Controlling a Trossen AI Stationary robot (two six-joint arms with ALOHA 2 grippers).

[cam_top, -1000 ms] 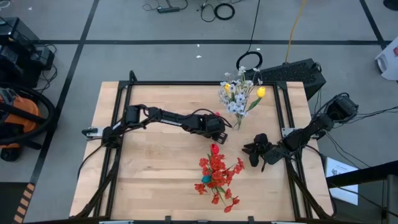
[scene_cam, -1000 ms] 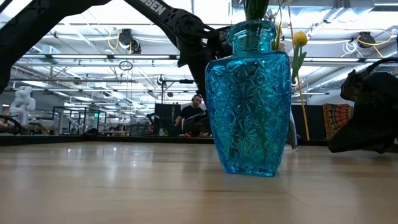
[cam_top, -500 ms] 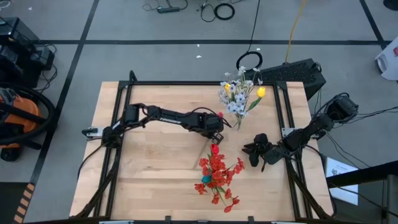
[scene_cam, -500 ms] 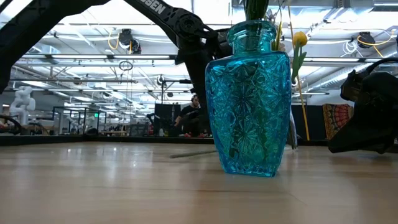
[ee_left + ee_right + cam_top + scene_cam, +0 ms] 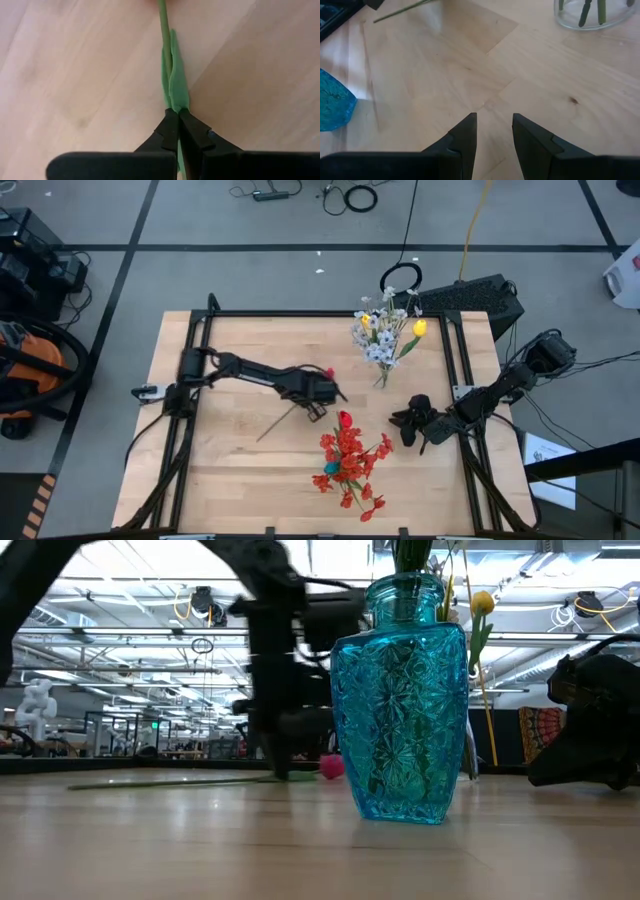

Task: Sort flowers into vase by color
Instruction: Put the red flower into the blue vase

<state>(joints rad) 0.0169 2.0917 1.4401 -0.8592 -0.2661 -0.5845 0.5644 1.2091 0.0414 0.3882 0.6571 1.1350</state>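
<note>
Pickup is the step in hand: the left gripper (image 5: 322,392) has its fingers (image 5: 170,131) pinched on the green stem of a red tulip (image 5: 328,372) lying mid-surface (image 5: 240,470). Next comes lifting it and threading the stem into the blue vase (image 5: 400,700) among the red flowers (image 5: 350,460). The right gripper (image 5: 493,131) waits beside it, fingers parted and empty.

Count: two vases, two arms, three groups of flowers on one table.

The wooden table (image 5: 230,460) carries two vases: a blue vase (image 5: 400,700) at lower centre of the high view and a clear vase (image 5: 590,12) at upper right. One bunch of red flowers (image 5: 350,460) fills the blue one, one whitish spray (image 5: 380,340) with two yellow tulips (image 5: 419,328) the clear one. One red tulip (image 5: 329,373) lies apart. Two grippers: left gripper (image 5: 318,405), right gripper (image 5: 400,420).
</note>
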